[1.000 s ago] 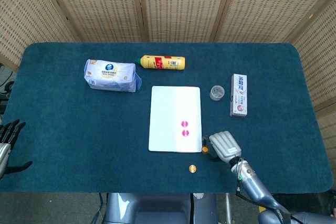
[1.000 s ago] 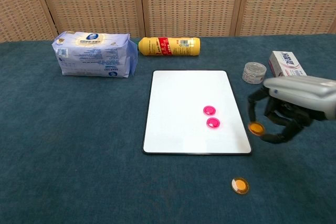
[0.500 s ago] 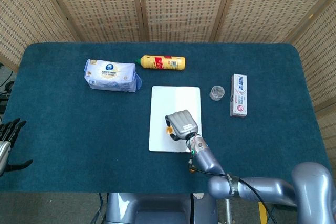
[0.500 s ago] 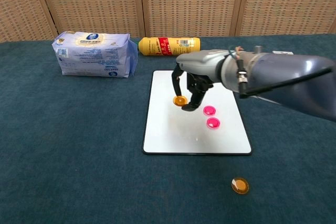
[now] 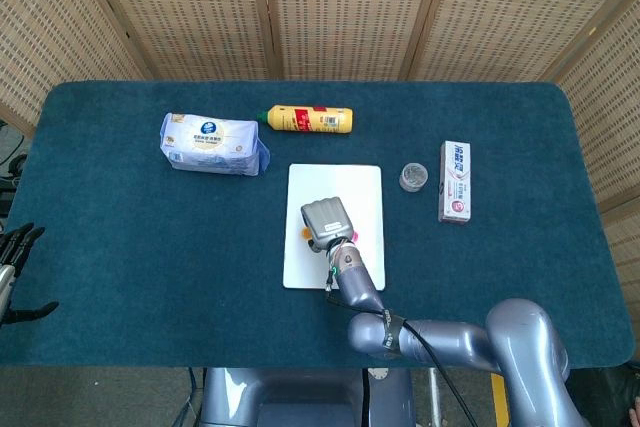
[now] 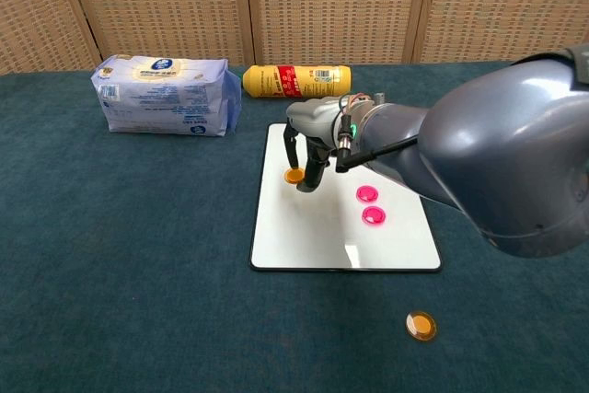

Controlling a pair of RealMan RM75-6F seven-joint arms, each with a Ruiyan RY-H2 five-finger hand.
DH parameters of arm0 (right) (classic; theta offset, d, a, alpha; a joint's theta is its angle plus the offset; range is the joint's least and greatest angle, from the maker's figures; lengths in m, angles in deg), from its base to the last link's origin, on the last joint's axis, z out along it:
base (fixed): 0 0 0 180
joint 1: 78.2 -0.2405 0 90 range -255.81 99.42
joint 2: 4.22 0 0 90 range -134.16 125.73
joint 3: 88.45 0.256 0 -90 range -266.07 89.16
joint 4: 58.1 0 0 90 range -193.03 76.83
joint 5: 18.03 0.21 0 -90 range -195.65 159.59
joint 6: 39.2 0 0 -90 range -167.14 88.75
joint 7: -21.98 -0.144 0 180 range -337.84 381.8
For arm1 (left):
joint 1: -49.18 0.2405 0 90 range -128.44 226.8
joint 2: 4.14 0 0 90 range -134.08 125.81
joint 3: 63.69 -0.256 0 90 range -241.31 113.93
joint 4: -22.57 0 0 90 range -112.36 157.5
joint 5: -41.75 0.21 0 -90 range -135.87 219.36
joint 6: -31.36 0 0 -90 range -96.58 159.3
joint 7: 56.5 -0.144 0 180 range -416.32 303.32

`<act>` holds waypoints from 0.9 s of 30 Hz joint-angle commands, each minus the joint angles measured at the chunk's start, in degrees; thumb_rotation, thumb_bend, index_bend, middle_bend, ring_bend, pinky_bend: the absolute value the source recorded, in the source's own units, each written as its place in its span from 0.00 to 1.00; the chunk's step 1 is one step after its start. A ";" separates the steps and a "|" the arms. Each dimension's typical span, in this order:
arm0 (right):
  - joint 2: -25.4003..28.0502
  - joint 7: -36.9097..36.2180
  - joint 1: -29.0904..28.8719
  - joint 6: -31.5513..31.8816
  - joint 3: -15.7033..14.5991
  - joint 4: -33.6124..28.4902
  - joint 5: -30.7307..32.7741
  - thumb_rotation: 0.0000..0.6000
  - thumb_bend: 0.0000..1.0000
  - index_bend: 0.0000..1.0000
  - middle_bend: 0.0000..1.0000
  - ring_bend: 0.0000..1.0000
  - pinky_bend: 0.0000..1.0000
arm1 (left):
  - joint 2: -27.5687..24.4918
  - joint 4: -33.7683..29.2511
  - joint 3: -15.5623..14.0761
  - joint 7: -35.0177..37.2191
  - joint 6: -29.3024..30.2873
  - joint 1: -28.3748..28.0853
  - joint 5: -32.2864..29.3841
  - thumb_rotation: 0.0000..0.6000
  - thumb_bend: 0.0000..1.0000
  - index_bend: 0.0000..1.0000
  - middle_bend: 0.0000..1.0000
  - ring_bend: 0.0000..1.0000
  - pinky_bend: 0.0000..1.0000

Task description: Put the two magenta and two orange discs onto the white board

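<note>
Background: woven rattan screens [image 5: 350, 7] stand behind a table covered with dark teal cloth [image 6: 120, 255].
White board: a flat white rectangular board with a thin dark rim [image 6: 313, 236] lies in the middle of the cloth, long side pointing away from the robot.
Magenta discs: two small round magenta discs [image 6: 367, 194] [image 6: 374, 216] lie on the right half of the white board, one just beside the other, not touching.
First orange disc: a small round orange disc [image 6: 294, 175] is pinched at the fingertips of the right hand, over the left part of the board near its left edge; I cannot tell if it touches the board.
Second orange disc: another small orange disc [image 6: 421, 325] lies on the cloth, apart from the board, near its front right corner.
Right hand: the grey right hand [image 6: 308, 140] points its fingers down and they are clamped on the first orange disc; in the head view the hand [image 5: 326, 222] covers the middle left part of the board.
Left hand: the black left hand [image 5: 15, 257] is at the far left edge in the head view, fingers spread and holding nothing.
Other things: a blue and white soft pack of tissues [image 6: 164, 95], a yellow bottle with red label lying on its side [image 6: 296, 80], a small clear round jar [image 6: 445, 127], a white flat box with red end [image 5: 456, 181].
</note>
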 commanded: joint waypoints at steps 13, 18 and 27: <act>10.51 -5.76 7.55 6.31 -6.56 -17.73 -10.19 1.00 0.34 0.26 0.86 0.87 1.00 | 0.13 0.11 -0.20 -0.14 0.33 0.04 0.45 1.00 0.00 0.00 0.00 0.00 0.00; 18.01 -11.05 14.48 8.60 -14.00 -27.99 -19.52 1.00 0.34 0.28 0.86 0.87 1.00 | 0.17 -0.15 -0.56 -0.44 1.05 0.26 1.40 1.00 0.00 0.00 0.00 0.00 0.00; 23.41 -17.80 20.72 7.88 -21.61 -33.42 -30.85 1.00 0.34 0.32 0.86 0.87 1.00 | 0.42 -0.60 -0.98 -1.45 2.36 0.77 2.50 1.00 0.00 0.00 0.00 0.00 0.00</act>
